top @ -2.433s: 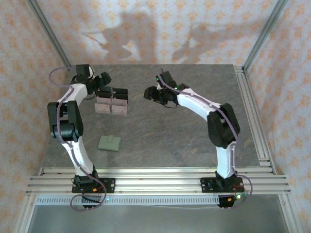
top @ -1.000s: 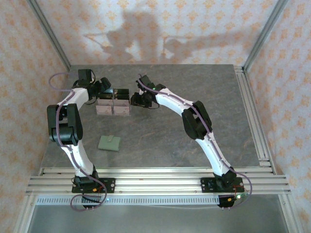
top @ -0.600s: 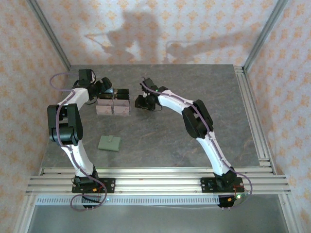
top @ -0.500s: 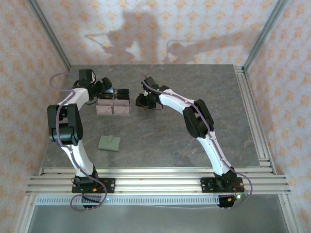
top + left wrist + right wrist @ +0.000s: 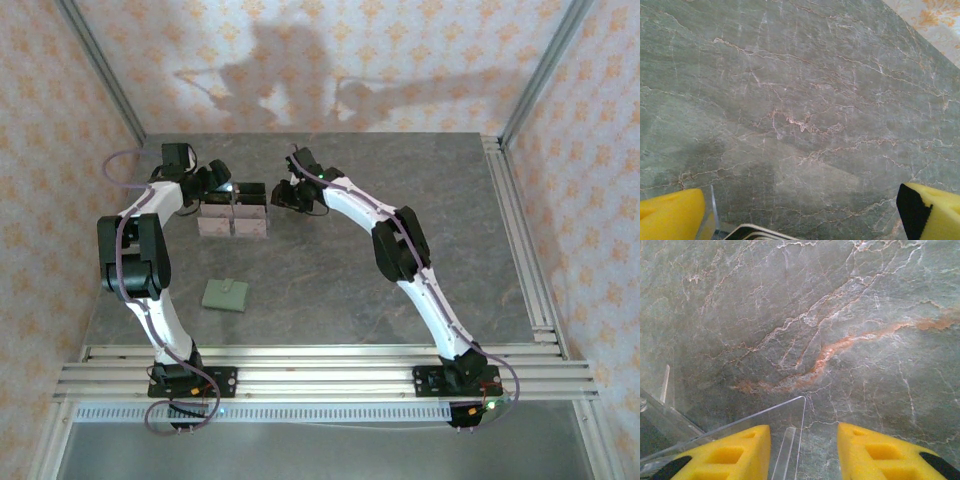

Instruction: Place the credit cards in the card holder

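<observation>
— Where did the overhead camera sit?
— Above and behind the arm bases, facing the far wall. From well back it took in the whole worktop [image 5: 330, 270].
— And the wrist cameras?
— Each looked steeply down past its own gripper, very close to the stone. The one over the left gripper [image 5: 800, 220] also caught wallpaper [image 5: 935, 20] beyond a worktop edge, in its top right corner. The one over the right gripper [image 5: 802, 450] saw mostly bare stone.
— Any overlap?
— The clear stand [image 5: 232, 215] near the worktop's far left corner. A corner of it [image 5: 775, 425] lay low in the right wrist view, and its edge sat at the bottom of the left one.
</observation>
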`<state>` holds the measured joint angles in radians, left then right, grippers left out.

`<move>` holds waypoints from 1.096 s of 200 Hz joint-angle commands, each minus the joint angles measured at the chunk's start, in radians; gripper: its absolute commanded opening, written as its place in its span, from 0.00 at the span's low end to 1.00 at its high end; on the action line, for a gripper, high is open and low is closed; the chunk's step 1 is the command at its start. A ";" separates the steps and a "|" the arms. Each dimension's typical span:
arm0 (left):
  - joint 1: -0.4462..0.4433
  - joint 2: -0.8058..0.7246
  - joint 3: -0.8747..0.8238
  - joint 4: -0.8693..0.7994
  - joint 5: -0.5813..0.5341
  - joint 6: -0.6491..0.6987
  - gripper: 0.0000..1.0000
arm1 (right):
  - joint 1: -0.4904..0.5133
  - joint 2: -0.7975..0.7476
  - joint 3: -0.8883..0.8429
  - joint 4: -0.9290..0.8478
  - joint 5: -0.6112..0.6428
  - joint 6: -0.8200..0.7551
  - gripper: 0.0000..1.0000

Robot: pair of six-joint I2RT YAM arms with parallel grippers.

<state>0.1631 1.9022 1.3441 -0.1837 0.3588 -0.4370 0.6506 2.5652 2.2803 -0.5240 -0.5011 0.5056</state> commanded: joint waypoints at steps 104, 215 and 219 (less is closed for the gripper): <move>-0.101 -0.030 0.007 -0.037 0.068 -0.015 1.00 | -0.003 -0.052 0.025 -0.024 0.000 0.029 0.39; -0.254 -0.009 0.089 -0.050 0.037 -0.054 1.00 | -0.072 -0.213 -0.230 0.099 0.013 0.041 0.39; -0.260 -0.006 0.095 -0.053 0.035 -0.054 1.00 | -0.076 -0.219 -0.241 0.106 0.013 0.042 0.39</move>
<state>-0.0048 1.9022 1.3865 -0.2005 0.2935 -0.4526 0.5598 2.4294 2.0842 -0.5453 -0.4625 0.5243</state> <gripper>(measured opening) 0.999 0.392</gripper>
